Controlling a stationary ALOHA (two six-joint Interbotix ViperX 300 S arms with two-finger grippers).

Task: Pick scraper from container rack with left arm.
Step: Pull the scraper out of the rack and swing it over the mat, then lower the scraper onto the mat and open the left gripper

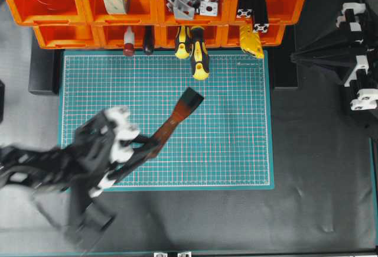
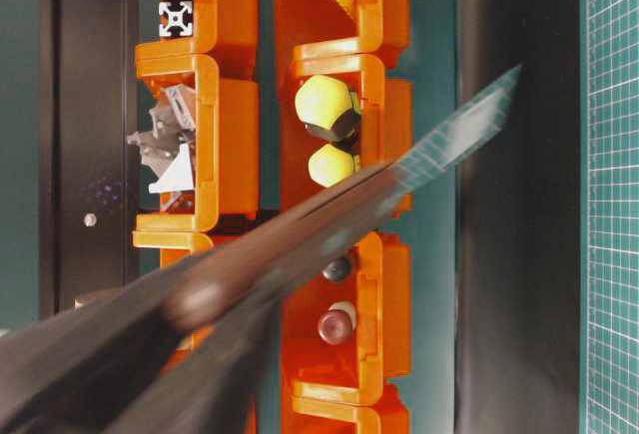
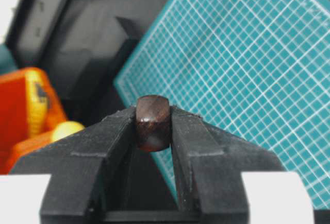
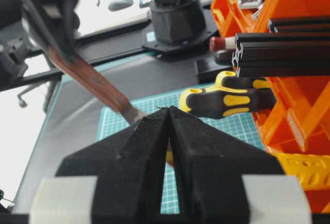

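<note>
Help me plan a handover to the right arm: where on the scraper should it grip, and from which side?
Likely the bare neck of the scraper, just below the flared blade, approached from the mat's right side. The left gripper already clamps the wooden handle end, and the blade points up-right toward the right gripper.

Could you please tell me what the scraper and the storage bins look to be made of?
Scraper: handle likely varnished wood, glossy reddish-brown; blade looks like dull, tarnished metal. Storage bins: apparently moulded plastic, uniformly bright orange with a slight sheen.
</note>
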